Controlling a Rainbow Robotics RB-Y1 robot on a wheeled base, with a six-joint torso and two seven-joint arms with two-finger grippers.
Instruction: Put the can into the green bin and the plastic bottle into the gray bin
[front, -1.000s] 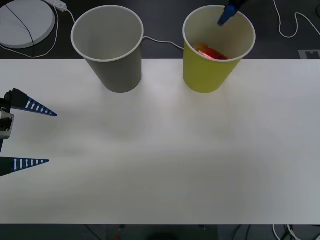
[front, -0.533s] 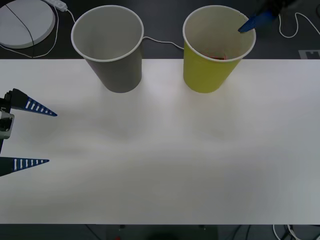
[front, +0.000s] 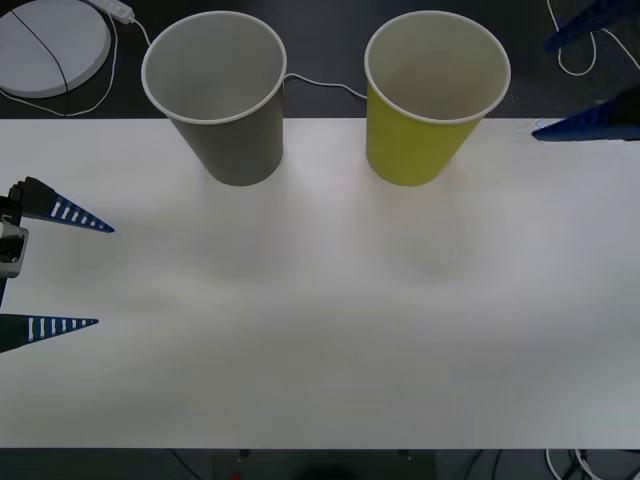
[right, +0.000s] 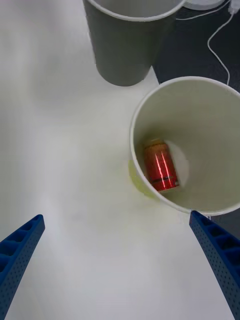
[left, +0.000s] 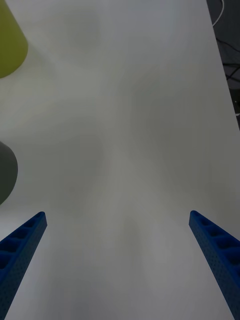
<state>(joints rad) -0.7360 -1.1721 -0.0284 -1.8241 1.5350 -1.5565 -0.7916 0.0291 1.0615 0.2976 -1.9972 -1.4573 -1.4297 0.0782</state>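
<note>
Right wrist view finds the can (right: 161, 166) lying on its side inside the green bin (right: 150, 195), while the right gripper (front: 590, 75) hangs spread beside it; the gray bin (front: 235, 140) stands nearer the spread left gripper (front: 85, 275) on the table (front: 330, 330).

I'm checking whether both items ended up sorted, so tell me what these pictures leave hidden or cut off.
- Front view: the floor of the green bin is hidden by its own near wall; the can shows lying inside only from the right wrist.
- The gray bin: its floor is hidden in the front view, and the right wrist picture's edge cuts off its rim, so any bottle inside cannot be told.
- The right gripper is partly cut off by the front view's edge.
</note>
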